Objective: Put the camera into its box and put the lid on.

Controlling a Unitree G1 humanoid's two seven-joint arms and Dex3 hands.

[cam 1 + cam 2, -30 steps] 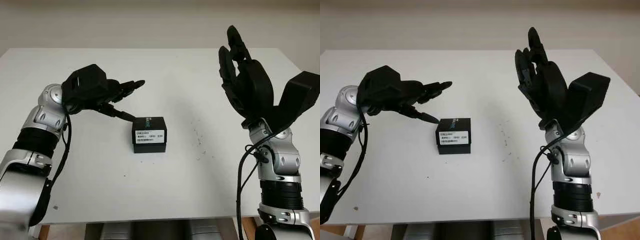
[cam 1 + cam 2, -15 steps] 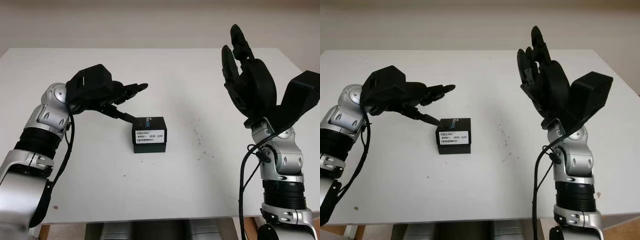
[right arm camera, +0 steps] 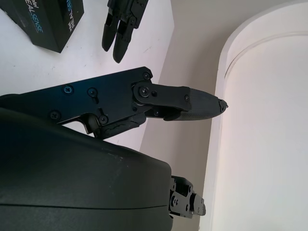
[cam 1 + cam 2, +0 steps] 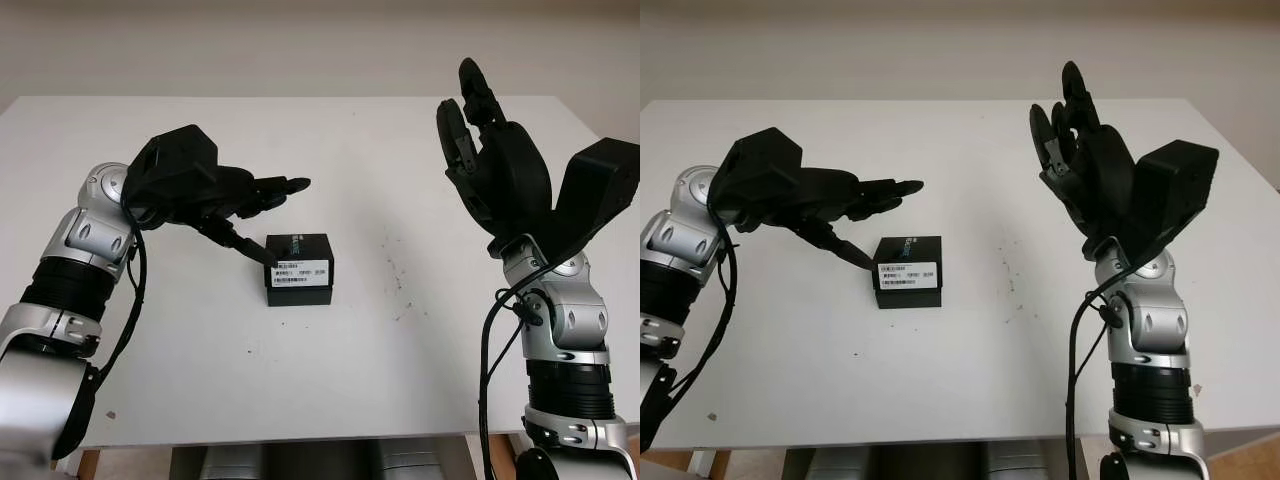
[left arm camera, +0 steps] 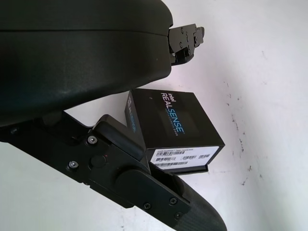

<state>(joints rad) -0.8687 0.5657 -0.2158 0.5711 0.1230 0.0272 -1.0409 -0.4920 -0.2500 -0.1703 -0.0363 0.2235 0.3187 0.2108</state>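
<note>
The small, stiff, likely light box [image 4: 298,268] is flanked by the open left hand [image 4: 235,205]; its side walls look best gripped. The right hand [image 4: 490,160] is held open, raised well apart.

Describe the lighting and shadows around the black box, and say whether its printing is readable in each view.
Left eye view: even, soft light; the box casts only a faint shadow on the white table; its label text is too small to read. Left wrist view: the open left hand frames the box, whose REALSENSE lettering reads sharply.

Bare table [image 4: 400,380] surrounds the box [image 4: 298,268]; left hand [image 4: 235,205] flanks it.
</note>
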